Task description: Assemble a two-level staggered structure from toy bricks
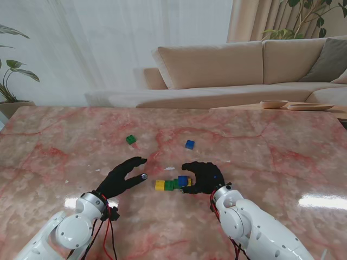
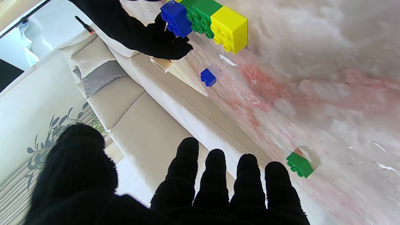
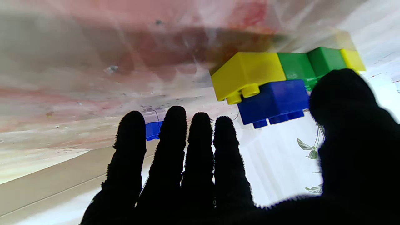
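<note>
Bricks are what matters on this pink-veined marble tabletop, which fills the scene with a beige sofa behind it. Both black-gloved hands sit near me at the middle. The left hand hovers just left of the build with its fingers spread and nothing in it. The right hand curls round the right end of the build; its thumb sits beside the blue brick, the four fingers look extended past it, and I cannot tell whether it actually grips. Between the hands lies the brick row: yellow, then green, then a further yellow piece at the right end, flat on the tabletop, with the blue brick seated on top toward that right end, set back from the end so two yellow studs show in the right wrist view. So the second level looks begun. Farther from me, well apart, a loose green brick sits to the left and a loose blue brick to the right. These look like light, hard, glossy plastic, likely to skate on polished stone and to tip if nudged at an edge. I would pinch a loose one across two opposite side walls, studs up, and steady the row while pressing.
</note>
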Robot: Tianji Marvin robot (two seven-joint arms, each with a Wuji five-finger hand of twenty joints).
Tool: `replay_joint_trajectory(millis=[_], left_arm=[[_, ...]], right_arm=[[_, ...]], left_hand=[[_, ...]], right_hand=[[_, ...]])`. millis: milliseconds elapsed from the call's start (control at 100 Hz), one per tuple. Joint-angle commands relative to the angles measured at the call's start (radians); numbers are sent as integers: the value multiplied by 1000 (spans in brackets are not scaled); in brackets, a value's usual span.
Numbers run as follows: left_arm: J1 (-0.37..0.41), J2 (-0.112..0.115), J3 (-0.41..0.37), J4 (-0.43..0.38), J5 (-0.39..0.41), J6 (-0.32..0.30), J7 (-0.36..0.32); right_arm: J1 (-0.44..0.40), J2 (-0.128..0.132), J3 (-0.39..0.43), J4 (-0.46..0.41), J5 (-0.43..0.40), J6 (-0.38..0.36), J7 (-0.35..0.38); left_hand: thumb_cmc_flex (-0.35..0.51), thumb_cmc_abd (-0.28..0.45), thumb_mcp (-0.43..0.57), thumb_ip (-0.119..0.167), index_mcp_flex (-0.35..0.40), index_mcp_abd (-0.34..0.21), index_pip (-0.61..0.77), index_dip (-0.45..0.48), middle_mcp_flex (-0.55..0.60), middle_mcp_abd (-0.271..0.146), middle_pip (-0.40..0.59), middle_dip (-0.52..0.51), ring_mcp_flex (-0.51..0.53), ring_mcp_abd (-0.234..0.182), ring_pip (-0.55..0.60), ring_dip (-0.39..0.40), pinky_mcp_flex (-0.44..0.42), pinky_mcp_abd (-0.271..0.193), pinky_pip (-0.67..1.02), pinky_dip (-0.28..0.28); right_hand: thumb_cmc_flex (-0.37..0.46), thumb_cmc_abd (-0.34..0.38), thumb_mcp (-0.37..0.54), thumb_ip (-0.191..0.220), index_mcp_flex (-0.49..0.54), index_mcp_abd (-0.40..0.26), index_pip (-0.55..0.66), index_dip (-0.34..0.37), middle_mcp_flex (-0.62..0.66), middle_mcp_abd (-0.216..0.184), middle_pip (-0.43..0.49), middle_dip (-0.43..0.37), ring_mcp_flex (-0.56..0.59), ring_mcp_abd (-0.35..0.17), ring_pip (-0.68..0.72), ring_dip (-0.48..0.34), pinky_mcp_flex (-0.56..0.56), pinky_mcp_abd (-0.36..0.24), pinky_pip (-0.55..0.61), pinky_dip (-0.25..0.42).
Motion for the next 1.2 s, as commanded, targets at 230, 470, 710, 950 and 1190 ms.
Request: replay_joint_trajectory(millis=[230, 470, 710, 950, 1190], left_arm=[[-16, 2, 4, 0, 2, 11, -10], [-31, 5, 2, 2, 6, 15, -25], [-51, 8, 2, 8, 10, 23, -40], [-53, 11, -4, 5, 14, 32, -52], [-51, 11, -7, 3, 17, 35, -51]], right_arm=[[4, -9, -15, 26, -9, 2, -21], [3, -5, -26, 29, -27, 7, -27], [-2, -6, -28, 28, -30, 4, -34], [-9, -5, -27, 22, -30, 1, -34], [-14, -5, -25, 19, -29, -5, -33]], left_hand=[[15, 21, 13, -7, 12, -19, 6, 11, -10, -26, -11, -4, 13, -49, -26, -13, -4, -49, -33, 11], [16, 21, 14, -7, 12, -18, 7, 11, -11, -27, -11, -4, 13, -50, -26, -13, -4, -49, -33, 12], [14, 20, 14, -7, 11, -21, 8, 11, -10, -27, -10, -3, 13, -49, -25, -12, -3, -50, -33, 12], [13, 20, 15, -7, 10, -20, 8, 11, -10, -27, -10, -4, 13, -51, -26, -12, -5, -50, -36, 11], [13, 21, 16, -7, 10, -20, 7, 10, -10, -26, -11, -4, 12, -52, -27, -13, -6, -50, -41, 10]], right_hand=[[94, -13, -17, 20, 90, -83, 93, 75, 125, -63, 63, 58, 101, -29, 58, 20, 48, 2, 48, 33], [115, -1, -5, 14, 127, -110, 111, 91, 169, -76, 69, 73, 135, -34, 76, 31, 66, 3, 65, 31], [105, -30, 171, -20, 158, -133, 130, 111, 212, -89, 66, 100, 165, -40, 84, 46, 81, 0, 88, 18], [81, -78, 333, -44, 204, -157, 152, 115, 263, -101, 71, 107, 196, -45, 89, 51, 99, -1, 106, 17], [75, -68, 351, -49, 223, -170, 162, 113, 289, -107, 66, 109, 211, -48, 91, 55, 104, -2, 112, 16]])
